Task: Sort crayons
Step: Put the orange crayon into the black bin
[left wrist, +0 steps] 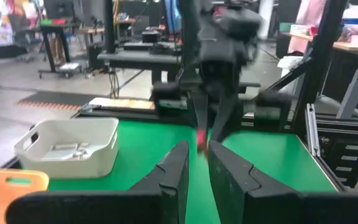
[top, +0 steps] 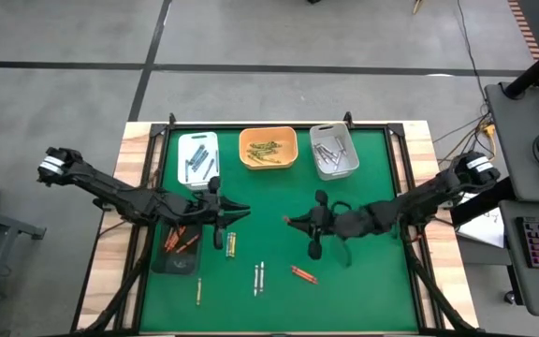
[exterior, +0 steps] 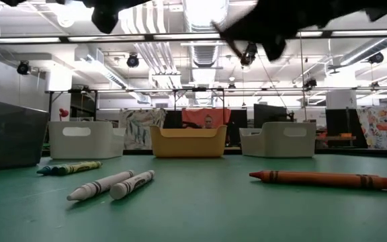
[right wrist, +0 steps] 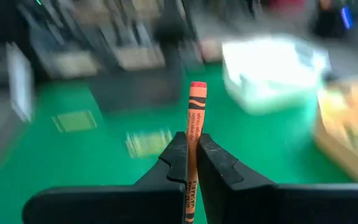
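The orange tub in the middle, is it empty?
No, the orange tub already holds a small pile of yellow-olive crayons, seen from above.

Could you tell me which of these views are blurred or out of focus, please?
Right wrist view: background smeared, only the orange wax crayon in the right pincer sharp. Left wrist view: right arm blurred beyond the left pincer. Low view: arms mere dark silhouettes overhead. High view: sharp.

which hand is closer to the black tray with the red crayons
Left. The left hand hovers just right of the black rectangular tray at the mat's left edge; the right hand, gripping an orange crayon, is farther right, mid-mat.
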You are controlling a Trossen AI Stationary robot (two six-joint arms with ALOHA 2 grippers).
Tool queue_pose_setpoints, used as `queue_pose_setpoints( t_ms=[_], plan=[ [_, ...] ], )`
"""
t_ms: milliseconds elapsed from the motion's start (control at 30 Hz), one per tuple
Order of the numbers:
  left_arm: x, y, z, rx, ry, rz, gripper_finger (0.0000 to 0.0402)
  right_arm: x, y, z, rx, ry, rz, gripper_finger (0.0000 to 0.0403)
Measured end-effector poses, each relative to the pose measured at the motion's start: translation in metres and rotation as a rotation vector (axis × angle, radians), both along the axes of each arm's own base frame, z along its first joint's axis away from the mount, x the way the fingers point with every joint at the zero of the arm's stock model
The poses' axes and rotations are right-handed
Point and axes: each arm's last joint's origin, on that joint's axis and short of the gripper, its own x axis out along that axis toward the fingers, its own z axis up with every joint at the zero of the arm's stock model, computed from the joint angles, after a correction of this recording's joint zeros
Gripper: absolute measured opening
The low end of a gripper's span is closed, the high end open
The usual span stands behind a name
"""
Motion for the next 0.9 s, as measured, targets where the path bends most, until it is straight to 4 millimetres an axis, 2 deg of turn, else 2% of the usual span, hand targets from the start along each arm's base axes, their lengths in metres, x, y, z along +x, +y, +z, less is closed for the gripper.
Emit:
queue_pose_setpoints(
  t_ms=[133, 300, 467, 767, 900],
  plan=[
    [0.012, -0.005, -0.006, 0.032, -0.038, -0.027, 0.0043, -0.004, -0.01, 0.008, -0.024, -0.269, 0.117, 0.0009],
    [0.027, -0.012, -0.013, 0.028, -0.117, -0.088, 0.0043, 0.0, -0.018, 0.011, -0.079, -0.428, 0.205, 0.0009],
    [0.035, -0.015, -0.016, 0.042, -0.192, -0.108, 0.0058, 0.009, -0.02, 0.015, -0.118, -0.447, 0.229, 0.0009],
    [0.043, -0.009, -0.018, 0.036, -0.289, -0.069, 0.0136, 0.018, -0.018, 0.021, -0.172, -0.425, 0.255, 0.0009],
    [0.051, -0.004, -0.024, 0.035, -0.332, -0.07, 0.0155, 0.023, -0.017, 0.022, -0.182, -0.409, 0.254, 0.0009]
  ],
)
